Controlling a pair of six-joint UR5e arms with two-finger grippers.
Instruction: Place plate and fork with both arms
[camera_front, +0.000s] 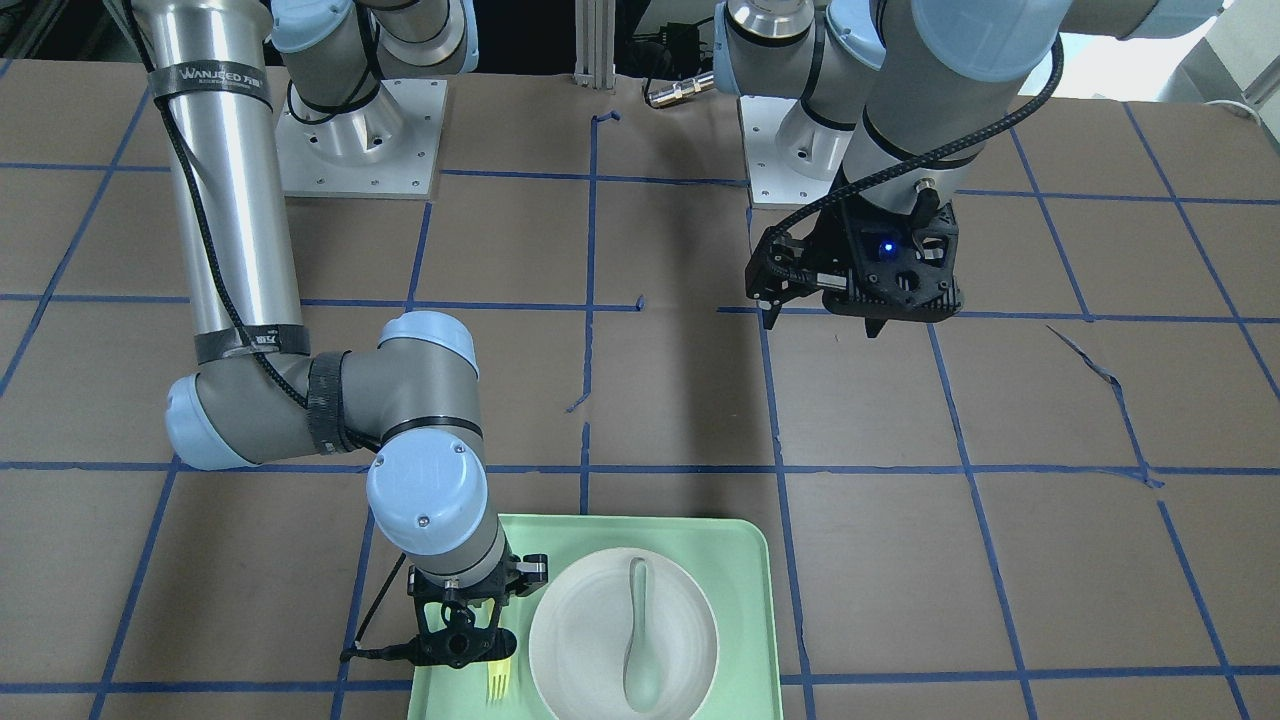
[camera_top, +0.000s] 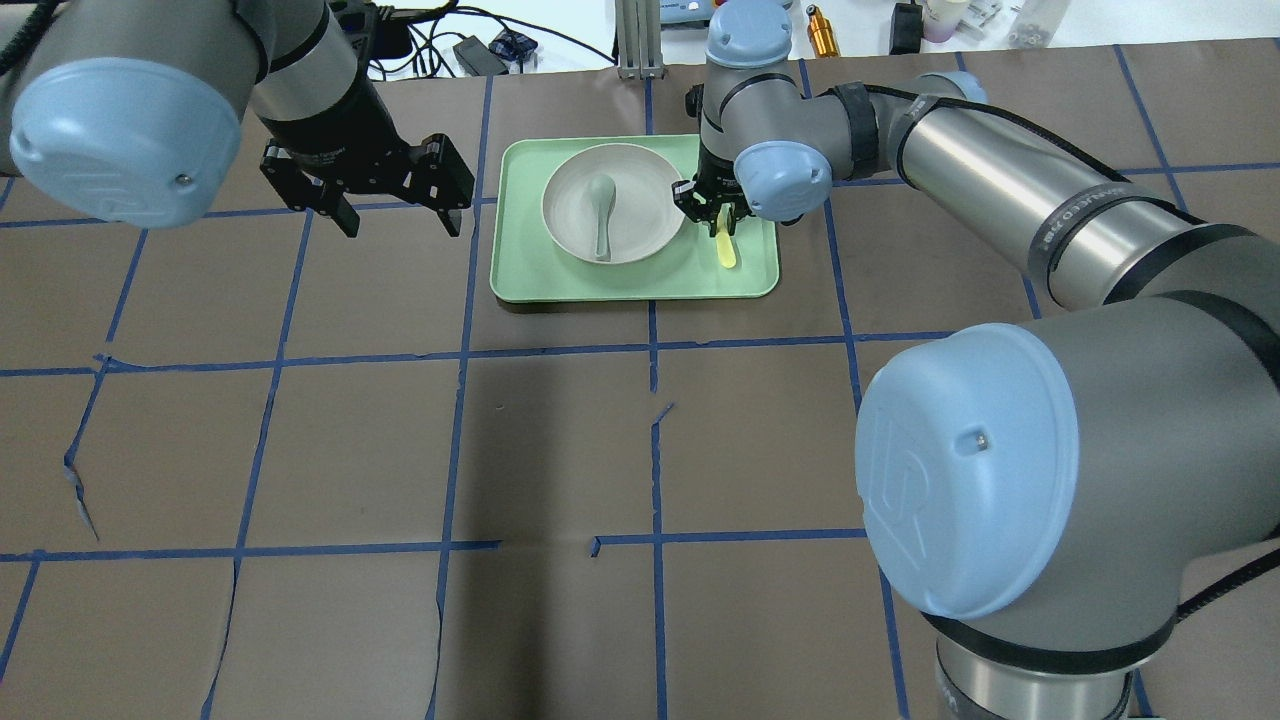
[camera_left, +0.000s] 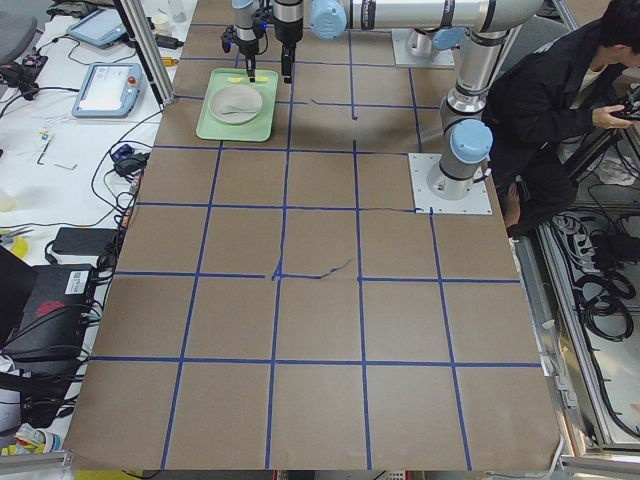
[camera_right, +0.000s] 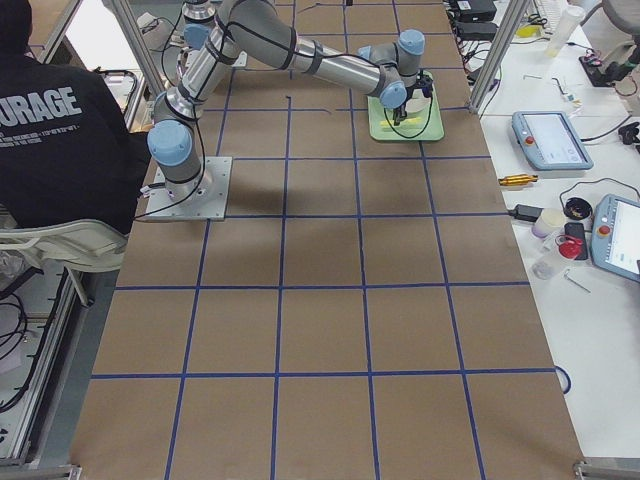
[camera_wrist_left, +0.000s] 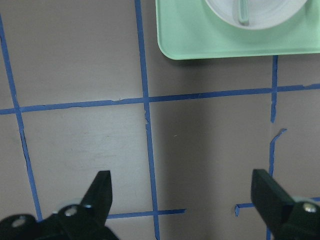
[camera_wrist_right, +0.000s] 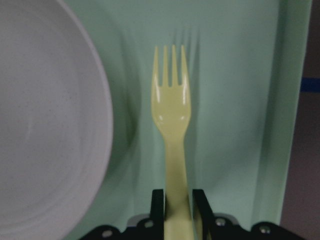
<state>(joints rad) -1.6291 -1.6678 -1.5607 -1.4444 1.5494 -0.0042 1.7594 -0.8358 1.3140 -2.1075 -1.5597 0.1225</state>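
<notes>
The right gripper (camera_wrist_right: 178, 202) reached to the far part of the desk (camera_top: 560, 450), over the mint-green tray (camera_top: 560, 280). Its jaws were clenched on the handle of the yellow fork (camera_wrist_right: 171, 107). The grip was at the handle end, probably so that the tines stayed free and the fork could lie flat when let go. The tines pointed away from the wrist, across the tray's width.

The fork was over the bare strip of the tray between the plate (camera_top: 640, 195) and the tray's raised edge, just beside the plate and parallel to its side. This looked like the usual place of a fork in a table setting. A soft shadow lay beside the tines in the right wrist view, so the fork was perhaps a little lifted. It could not be told for sure whether it touched the tray.

The plate sat in the middle of the tray, and a pale grey-green spoon (camera_front: 638, 640) lay inside it. It seemed that the plate's part of the task was finished, and that only the fork waited to be released.

The left gripper (camera_wrist_left: 181, 182) hung above the bare desk, apart from the tray on the plate's other side. Its jaws were released wide and held nothing. It probably kept this distance so that it did not disturb the other arm over the narrow tray.
</notes>
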